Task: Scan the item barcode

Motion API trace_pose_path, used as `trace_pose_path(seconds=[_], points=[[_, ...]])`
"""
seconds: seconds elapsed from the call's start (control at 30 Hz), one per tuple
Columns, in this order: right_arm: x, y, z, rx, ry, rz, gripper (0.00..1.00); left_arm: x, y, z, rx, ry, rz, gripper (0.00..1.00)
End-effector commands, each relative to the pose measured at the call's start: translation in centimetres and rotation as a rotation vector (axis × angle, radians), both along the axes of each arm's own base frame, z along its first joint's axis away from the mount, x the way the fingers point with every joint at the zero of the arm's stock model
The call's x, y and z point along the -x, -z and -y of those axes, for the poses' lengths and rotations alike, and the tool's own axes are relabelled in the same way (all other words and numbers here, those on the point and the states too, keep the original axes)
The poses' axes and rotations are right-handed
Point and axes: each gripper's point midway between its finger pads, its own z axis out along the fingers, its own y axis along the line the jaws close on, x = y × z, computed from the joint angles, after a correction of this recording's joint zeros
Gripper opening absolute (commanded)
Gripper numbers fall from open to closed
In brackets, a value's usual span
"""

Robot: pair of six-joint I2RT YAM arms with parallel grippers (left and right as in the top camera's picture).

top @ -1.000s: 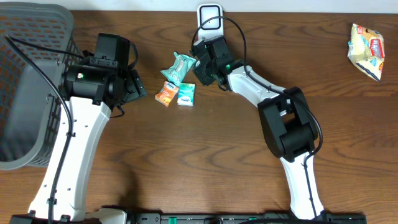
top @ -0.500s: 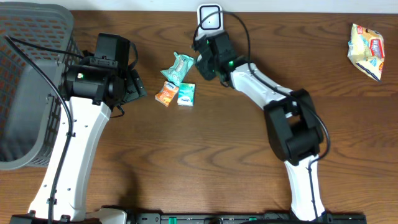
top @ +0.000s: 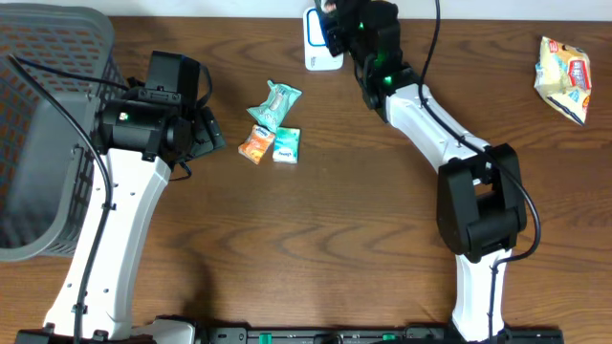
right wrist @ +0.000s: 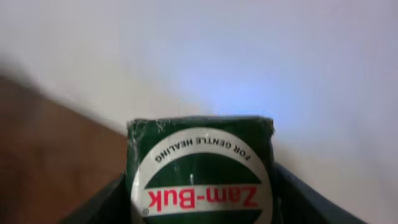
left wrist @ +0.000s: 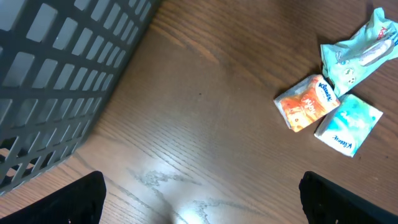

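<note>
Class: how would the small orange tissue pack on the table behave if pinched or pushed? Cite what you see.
The orange tissue pack looks soft and creased, so it would probably squash under a pinch. Lying flat, it would likely slide rather than roll, and might nudge the teal pack right beside it.

We see a dark brown wooden table (top: 316, 239) filling the overhead view, its fine grain running side to side. In the left wrist view a soft pale glare (left wrist: 193, 214) lies on the wood. The right wrist view gives us a plain whitish wall (right wrist: 280, 50), faintly blue at its middle.
</note>
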Motion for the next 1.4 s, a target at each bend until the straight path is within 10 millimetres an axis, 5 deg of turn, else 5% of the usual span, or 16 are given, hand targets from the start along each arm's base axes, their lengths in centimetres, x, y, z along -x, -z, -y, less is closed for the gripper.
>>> trace_pose_path(seconds=[0.0, 0.53, 0.87, 1.07, 1.17, 1.37], points=[[-0.9, 0.5, -0.5, -0.065, 0.008, 0.034, 0.60, 0.0, 0.1, -0.4, -0.010, -0.017, -0.005, 0.98], [-2.9, 5.5, -1.3, -0.181, 0.019, 0.120, 0.62, 0.0, 0.1, -0.4, -0.011, -0.017, -0.005, 0.98], [-3.3, 0.2, 3.5, -0.303, 0.068, 0.054, 0.61, 0.0, 0.1, -0.4, -0.011, -0.017, -0.005, 0.98], [-0.4, 1.0, 3.3, -0.096, 0.056, -0.130, 0.65, 0.0, 0.1, -0.4, -0.011, -0.017, -0.005, 0.98], [2.8, 2.3, 2.7, -0.033, 0.040, -0.297, 0.72, 0.0, 0.1, -0.4, -0.011, -0.017, -0.005, 0.98], [10.1, 8.0, 1.4, 0.102, -0.020, -0.649, 0.79, 0.0, 0.1, -0.4, -0.011, -0.017, -0.005, 0.98]])
